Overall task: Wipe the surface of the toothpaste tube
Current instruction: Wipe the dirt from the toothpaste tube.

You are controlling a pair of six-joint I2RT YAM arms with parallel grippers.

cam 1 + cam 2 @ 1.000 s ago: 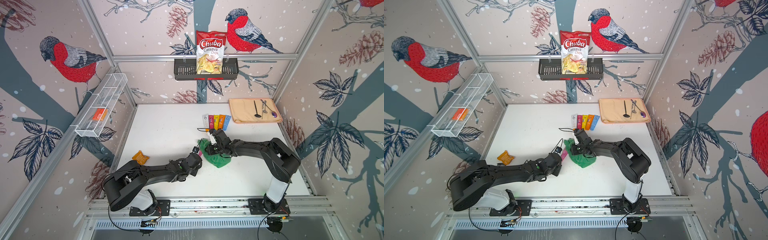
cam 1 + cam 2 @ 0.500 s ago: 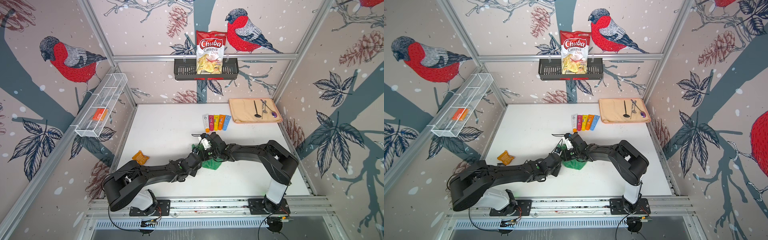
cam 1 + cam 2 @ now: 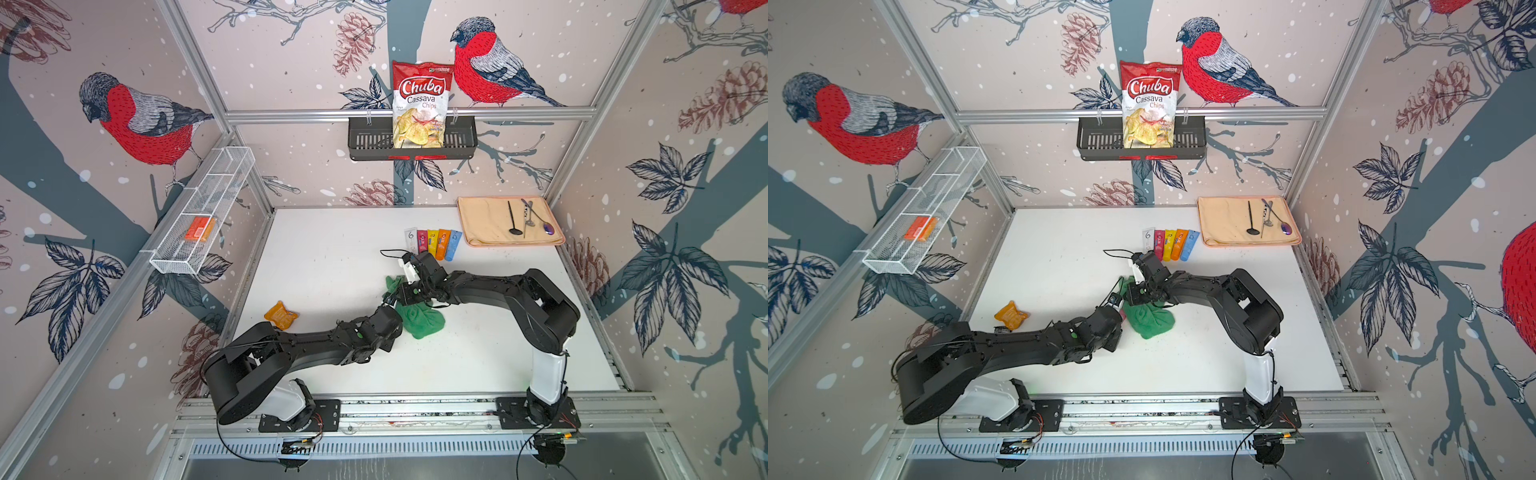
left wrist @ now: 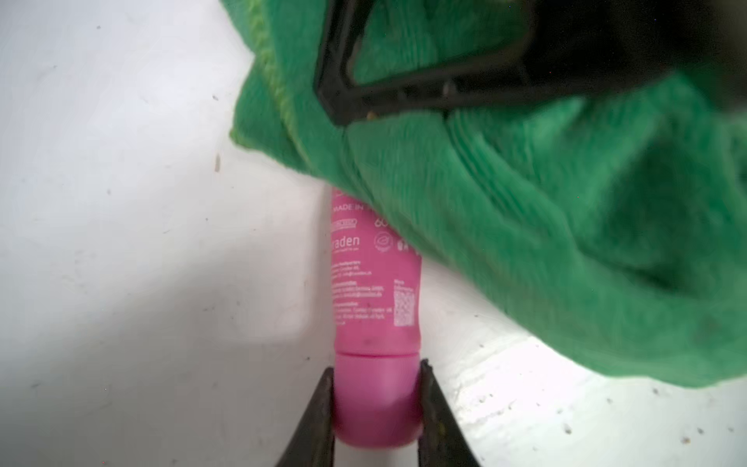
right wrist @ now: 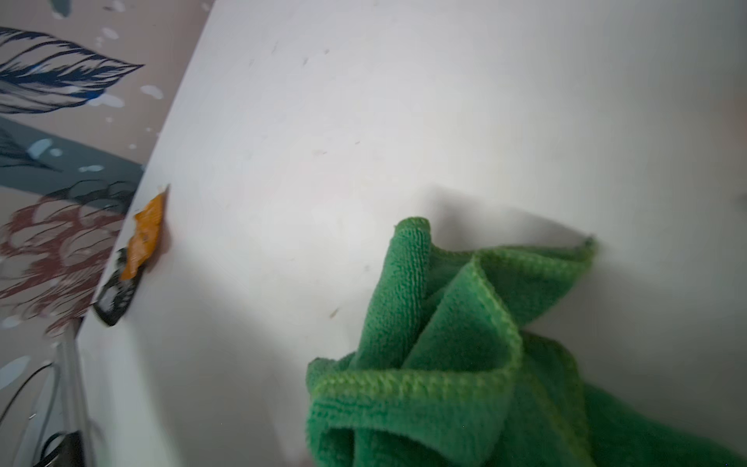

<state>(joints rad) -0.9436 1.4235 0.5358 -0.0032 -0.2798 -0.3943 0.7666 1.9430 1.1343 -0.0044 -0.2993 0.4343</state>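
The pink toothpaste tube (image 4: pixel 376 291) lies on the white table, and my left gripper (image 4: pixel 376 368) is shut on its pink cap. A green cloth (image 4: pixel 545 210) covers the tube's far end. My right gripper (image 3: pixel 405 291) is shut on that cloth, its black fingers (image 4: pixel 404 93) pressing into the fabric above the tube. In both top views the cloth (image 3: pixel 1150 322) bunches between the two wrists, and the left gripper (image 3: pixel 388 309) meets it from the near left. The right wrist view shows only cloth folds (image 5: pixel 465 364), not the fingers.
A row of several coloured tubes (image 3: pixel 434 243) lies just behind the right wrist. A beige mat (image 3: pixel 482 216) with utensils sits at the back right. An orange packet (image 3: pixel 281 316) lies near the left edge. A black basket (image 3: pixel 365 141) with a chips bag hangs on the back wall.
My right gripper has dragged the green cloth leftward along the tube towards the left gripper. The left arm has held still with the tube.
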